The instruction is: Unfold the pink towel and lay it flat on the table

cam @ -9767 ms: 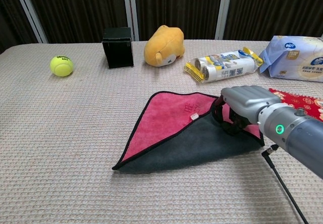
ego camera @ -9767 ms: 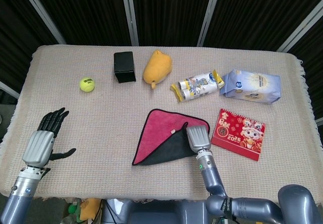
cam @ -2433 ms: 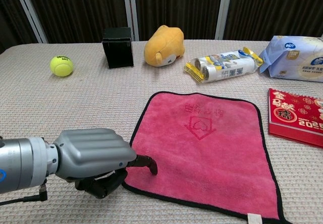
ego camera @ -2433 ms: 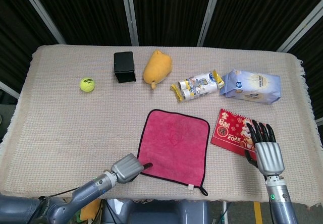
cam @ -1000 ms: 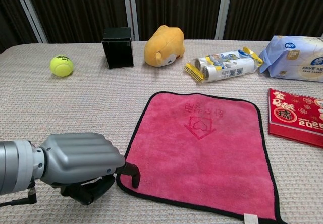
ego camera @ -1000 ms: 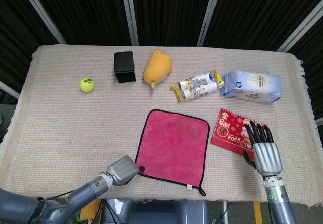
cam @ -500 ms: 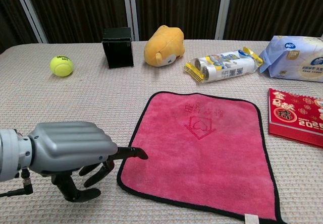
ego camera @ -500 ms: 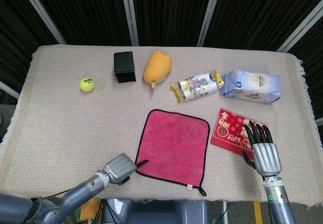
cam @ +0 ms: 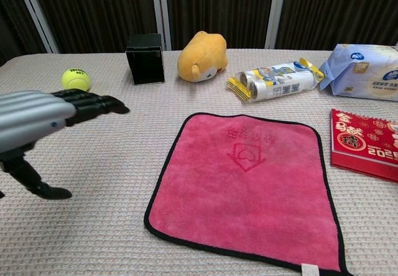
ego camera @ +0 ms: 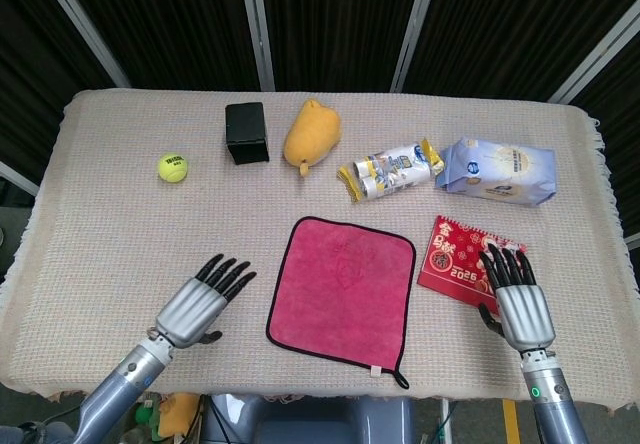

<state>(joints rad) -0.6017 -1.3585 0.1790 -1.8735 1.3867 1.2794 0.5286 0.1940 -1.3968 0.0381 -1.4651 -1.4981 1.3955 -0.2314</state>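
The pink towel (ego camera: 343, 291) with a black hem lies spread out in one flat layer on the table, pink side up; in the chest view the towel (cam: 249, 186) shows a stamped emblem near its far edge. My left hand (ego camera: 200, 304) hovers left of the towel with fingers stretched out and apart, holding nothing; the left hand (cam: 46, 127) fills the left side of the chest view. At the towel's right, my right hand (ego camera: 515, 299) is open too, fingers spread over the near edge of the red calendar (ego camera: 470, 266).
Along the far side stand a tennis ball (ego camera: 172, 167), a black box (ego camera: 246, 132), a yellow plush toy (ego camera: 312, 132), a wrapped snack pack (ego camera: 395, 170) and a blue tissue pack (ego camera: 498, 171). The table's woven cloth (ego camera: 120, 244) ends near my hands.
My left hand has let go of the towel's near left corner, opened its fingers and lifted away to the left. The towel was folded over earlier and now lies flat. The right hand has opened, risen and moved to the right.
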